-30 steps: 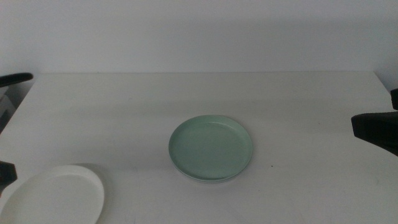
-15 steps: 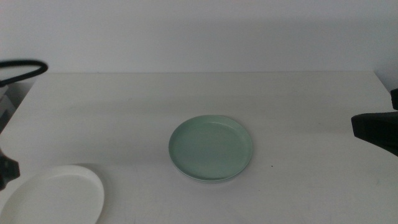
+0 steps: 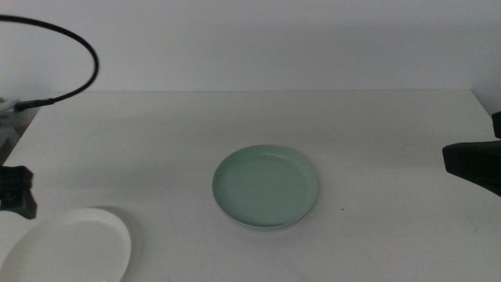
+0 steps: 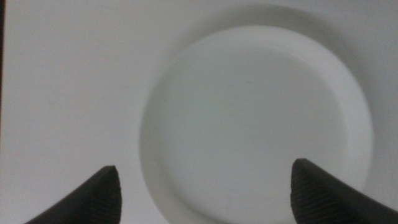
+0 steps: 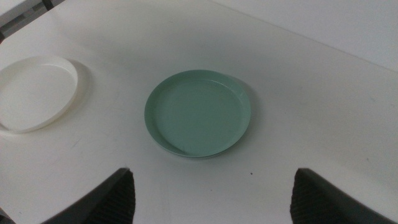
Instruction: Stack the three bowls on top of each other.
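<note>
Lowering at the left edge, the left end effector [image 4: 202,193] hangs spread above the white bowl [image 4: 255,124], ready to grasp; the right end effector [image 5: 211,193] waits open near the mint bowl [image 3: 264,186].

White table [image 3: 156,149], pale wall [image 3: 250,39] behind, black cable [image 3: 74,43] at far left

the left claw [image 4: 205,186] hung above the white bowl [image 4: 258,124], its two dark jaws spread wide apart, one at each side. the bowl sat upright on the pale surface [image 4: 68,74].
</note>
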### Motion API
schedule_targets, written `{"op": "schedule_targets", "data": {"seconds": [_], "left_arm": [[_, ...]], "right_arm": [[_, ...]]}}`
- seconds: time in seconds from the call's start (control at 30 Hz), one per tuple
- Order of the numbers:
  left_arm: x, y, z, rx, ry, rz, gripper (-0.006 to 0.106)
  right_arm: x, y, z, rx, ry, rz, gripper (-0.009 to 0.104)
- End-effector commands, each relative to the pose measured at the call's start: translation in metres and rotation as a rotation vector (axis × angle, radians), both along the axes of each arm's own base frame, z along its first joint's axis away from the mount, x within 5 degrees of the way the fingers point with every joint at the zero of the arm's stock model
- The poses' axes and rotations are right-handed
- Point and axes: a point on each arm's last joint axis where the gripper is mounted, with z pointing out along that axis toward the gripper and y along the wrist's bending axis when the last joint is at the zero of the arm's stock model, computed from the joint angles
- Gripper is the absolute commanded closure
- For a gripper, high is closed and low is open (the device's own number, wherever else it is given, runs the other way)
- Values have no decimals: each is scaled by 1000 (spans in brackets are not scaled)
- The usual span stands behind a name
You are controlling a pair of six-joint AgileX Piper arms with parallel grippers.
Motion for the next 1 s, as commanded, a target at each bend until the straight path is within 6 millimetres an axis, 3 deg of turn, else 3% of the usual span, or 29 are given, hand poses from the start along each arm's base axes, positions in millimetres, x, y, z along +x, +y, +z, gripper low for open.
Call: {"op": "schedule_targets", "data": {"seconds": [0.0,0.37,0.73,0.83,0.97], "left_arm": [[10,11,8,-27,-54,-17,12],[41,34,-42,-39,-2,-82,12],[51,41,-86,-50,139,-105,13],[52,42,-93,-57,166,-108,18],[52,42,-100,-68,195,-110,37]], "right_arm": [[2,-1,11,38,-69,-21,30],[2,-1,11,38,-69,-21,30],[2,-1,11,39,-68,-21,30],[2,-1,11,39,-68,-21,30],[2,-1,11,39,-68,-21,30]]}}
